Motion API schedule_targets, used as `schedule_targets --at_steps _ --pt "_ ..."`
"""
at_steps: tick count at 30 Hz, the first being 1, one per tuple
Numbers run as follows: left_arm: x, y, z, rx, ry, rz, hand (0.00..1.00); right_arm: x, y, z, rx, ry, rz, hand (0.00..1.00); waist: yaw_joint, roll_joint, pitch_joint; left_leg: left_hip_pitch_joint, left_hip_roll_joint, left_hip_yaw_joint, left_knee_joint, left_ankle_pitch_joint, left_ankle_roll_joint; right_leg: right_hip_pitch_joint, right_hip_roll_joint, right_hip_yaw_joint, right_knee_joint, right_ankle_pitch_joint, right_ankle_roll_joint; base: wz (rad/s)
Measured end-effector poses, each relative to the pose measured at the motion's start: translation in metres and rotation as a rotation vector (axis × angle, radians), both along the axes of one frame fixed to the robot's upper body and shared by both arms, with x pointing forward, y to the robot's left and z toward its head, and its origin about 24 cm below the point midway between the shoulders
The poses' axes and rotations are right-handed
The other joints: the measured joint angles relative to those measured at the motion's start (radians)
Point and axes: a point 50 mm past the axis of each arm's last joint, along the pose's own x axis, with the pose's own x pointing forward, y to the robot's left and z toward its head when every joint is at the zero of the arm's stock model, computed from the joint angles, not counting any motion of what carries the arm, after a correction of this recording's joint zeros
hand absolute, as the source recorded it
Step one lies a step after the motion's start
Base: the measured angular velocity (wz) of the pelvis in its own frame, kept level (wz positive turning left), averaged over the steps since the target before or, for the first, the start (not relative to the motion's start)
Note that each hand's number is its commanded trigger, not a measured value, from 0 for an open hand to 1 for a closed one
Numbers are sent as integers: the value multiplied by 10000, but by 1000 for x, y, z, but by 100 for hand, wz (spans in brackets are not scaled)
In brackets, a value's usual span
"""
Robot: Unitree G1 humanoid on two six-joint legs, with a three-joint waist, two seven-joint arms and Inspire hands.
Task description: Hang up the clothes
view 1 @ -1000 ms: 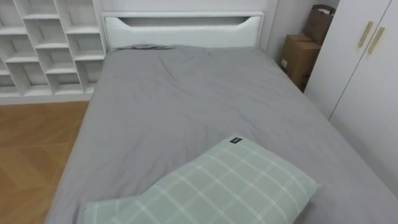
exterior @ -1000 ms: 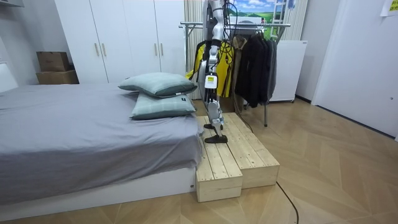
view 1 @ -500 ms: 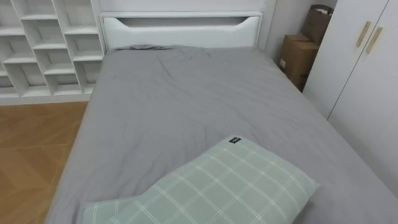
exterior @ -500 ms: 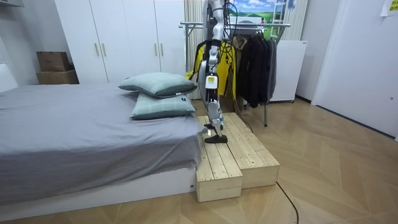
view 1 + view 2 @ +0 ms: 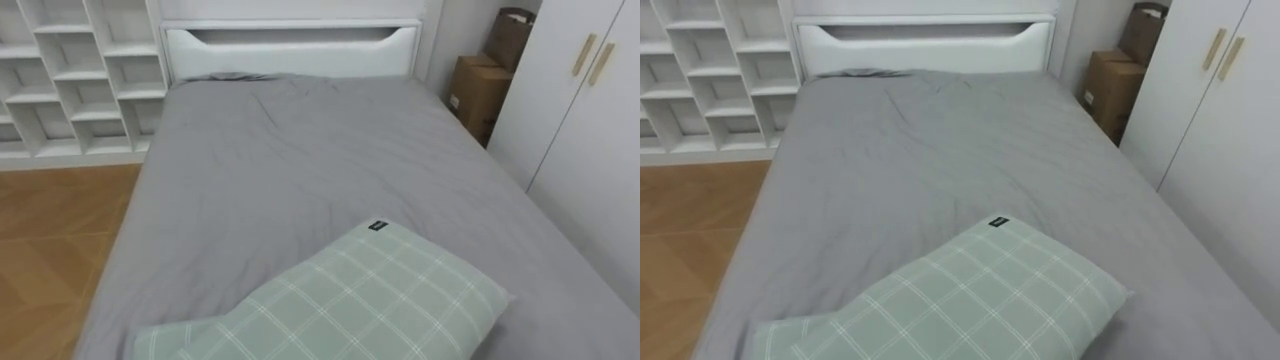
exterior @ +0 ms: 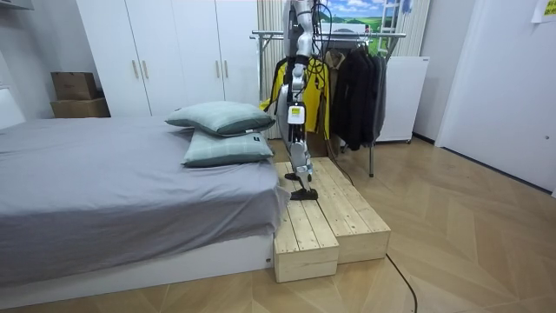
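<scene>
2 checked pillows [image 5: 350,300] on grey bed [image 5: 300,170]; robot stands on wood platform [image 6: 347,217] nr clothes rack [image 6: 382,36]; hands: can't tell state.

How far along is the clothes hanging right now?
Done: dark clothes and a yellow garment hang on the rack. In hand: cannot tell; the robot stands on the wooden platform facing the bed. Left: unclear, since the bed holds two plaid pillows but no loose garment.
</scene>
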Motion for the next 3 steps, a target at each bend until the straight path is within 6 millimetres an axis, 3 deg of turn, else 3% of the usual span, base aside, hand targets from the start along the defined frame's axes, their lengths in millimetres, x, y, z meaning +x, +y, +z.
schedule_targets --at_steps 3 --pt "0 0 0 -36 3 -22 0 0 0 0 20 56 -6 0 -3 -5 9 0 1 1 -1 0 0 0 0 0 0 0 0 0"
